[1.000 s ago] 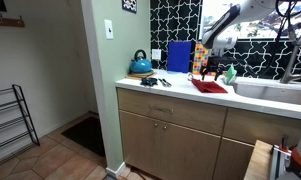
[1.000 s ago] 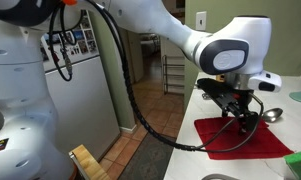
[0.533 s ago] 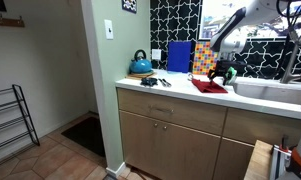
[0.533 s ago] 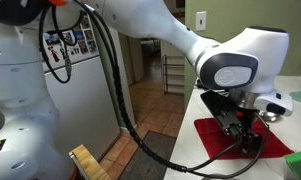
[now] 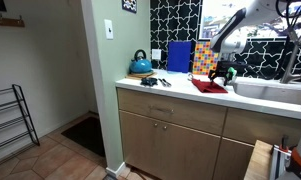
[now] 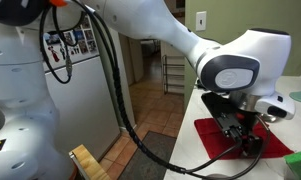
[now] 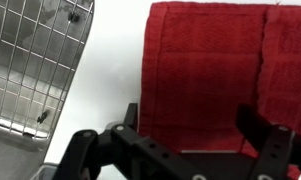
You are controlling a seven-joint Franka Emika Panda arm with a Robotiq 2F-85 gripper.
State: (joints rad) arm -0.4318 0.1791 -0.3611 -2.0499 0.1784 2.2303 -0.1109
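Observation:
My gripper [image 7: 193, 125] hangs open just above a red cloth [image 7: 220, 70] that lies flat on the white counter [image 7: 105, 70]. Its two black fingers stand wide apart with only the cloth showing between them. In an exterior view the gripper [image 5: 222, 72] sits over the red cloth [image 5: 209, 86] near the sink side of the counter. In an exterior view the big white arm hides most of the gripper [image 6: 242, 135], and the red cloth [image 6: 275, 140] shows under it. Nothing is held.
A metal wire rack [image 7: 30, 60] lies in the sink beside the cloth. A blue kettle [image 5: 140, 64], utensils [image 5: 156, 81] and a blue board [image 5: 179, 56] stand on the counter [image 5: 170, 90]. A metal spoon [image 6: 272, 115] lies behind the cloth.
The arm has shifted a little sideways over the red cloth and come lower over it in the first half second; since then it has kept moving slowly. The jaws stayed open.

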